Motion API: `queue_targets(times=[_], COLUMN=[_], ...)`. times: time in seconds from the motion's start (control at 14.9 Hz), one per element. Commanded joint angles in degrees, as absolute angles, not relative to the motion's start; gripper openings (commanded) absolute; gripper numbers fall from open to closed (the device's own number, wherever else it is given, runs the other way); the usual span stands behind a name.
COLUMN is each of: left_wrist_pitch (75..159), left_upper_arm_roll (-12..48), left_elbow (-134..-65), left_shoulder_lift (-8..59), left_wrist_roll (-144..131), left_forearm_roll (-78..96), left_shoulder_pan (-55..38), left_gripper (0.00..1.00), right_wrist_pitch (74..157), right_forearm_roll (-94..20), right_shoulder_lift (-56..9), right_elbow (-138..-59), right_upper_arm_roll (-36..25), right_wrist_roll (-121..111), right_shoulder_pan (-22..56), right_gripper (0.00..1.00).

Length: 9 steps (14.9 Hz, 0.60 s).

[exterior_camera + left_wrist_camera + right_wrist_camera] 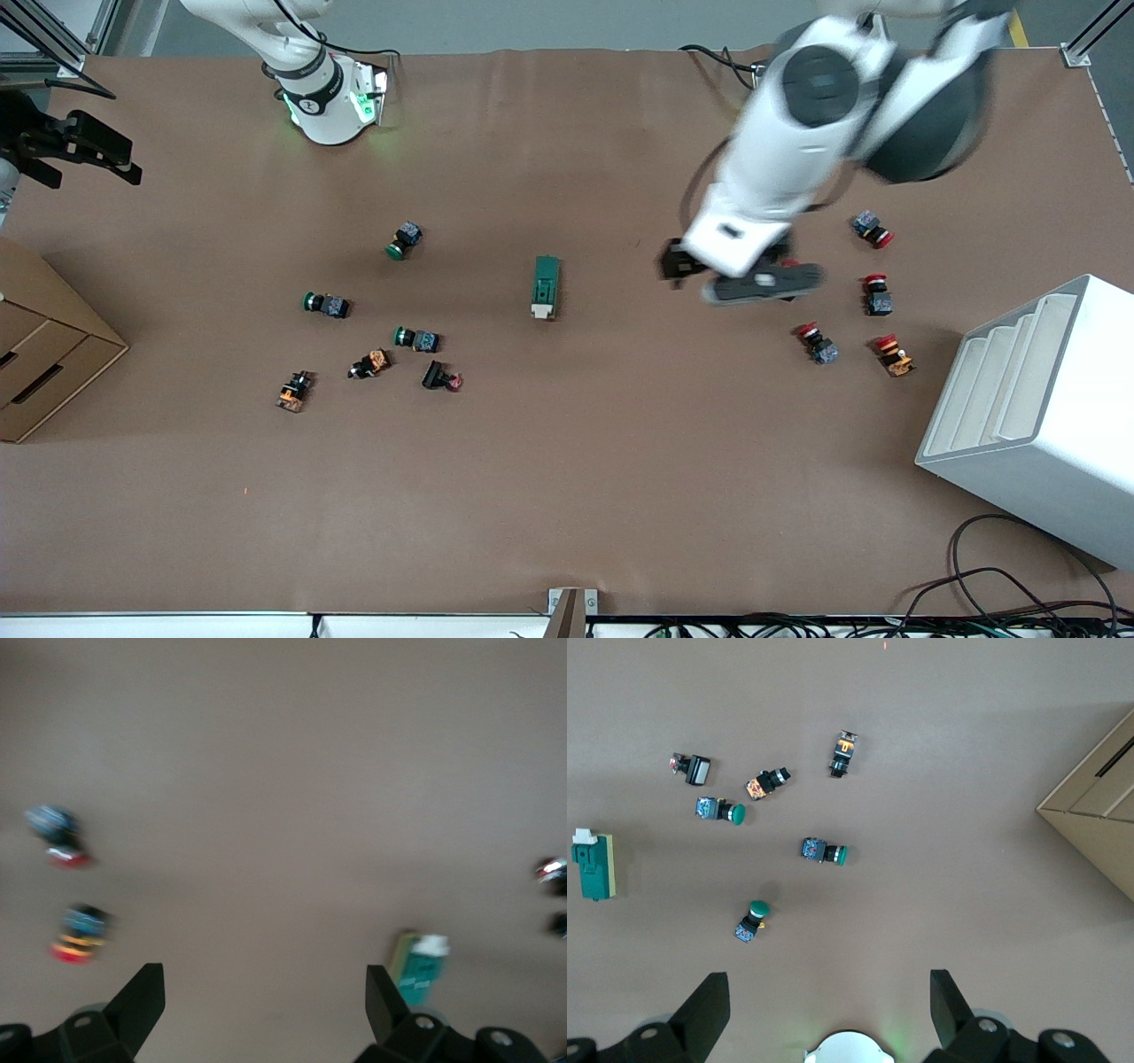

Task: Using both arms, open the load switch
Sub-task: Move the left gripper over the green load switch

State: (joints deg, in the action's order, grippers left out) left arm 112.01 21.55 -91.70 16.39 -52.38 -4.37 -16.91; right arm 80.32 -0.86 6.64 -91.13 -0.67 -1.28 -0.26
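Load switch untouched at mid-worktop; both pincers spread and empty.

Front view: the small dark green rectangular load switch (546, 287) is seen alone on the brown worktop (567, 496), the left pincer (722, 275) nearby toward its own arm's end. Left wrist view: the fingers (142, 997) are spread wide, nothing held. Right wrist view: the right pincer (828, 1005) is parked high, spread, waiting.

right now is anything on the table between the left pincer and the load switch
Nothing visible. The left pincer, open, hangs over bare brown table between the dark green rectangular load switch and the red-capped push-buttons, which lie toward the left arm's end. The right pincer waits, open, by its base.
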Motion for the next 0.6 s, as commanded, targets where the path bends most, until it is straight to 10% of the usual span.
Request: queue_targets(times=[0.0,0.54], left_wrist_pitch=[119.5,123.0], left_upper_arm_roll=[21.4,21.4], left_elbow=[-94.3,-95.4], left_shoulder_lift=[19.5,30.5], left_wrist_roll=[-63.5,-98.0], left_forearm_roll=[-9.4,-33.0], left_shoulder_pan=[-22.7,-38.0], left_gripper=[1.00,1.00], right_wrist_pitch=[80.1,80.3], right_forearm_roll=[-1.2,-1.1], right_shoulder_lift=[6.8,6.7], right_elbow=[-91.1,-90.3], right_upper_arm_roll=[-0.7,-0.9], right_wrist_roll=[0.5,0.4], right_shoulder_pan=[-0.1,-0.4], right_gripper=[1.00,1.00])
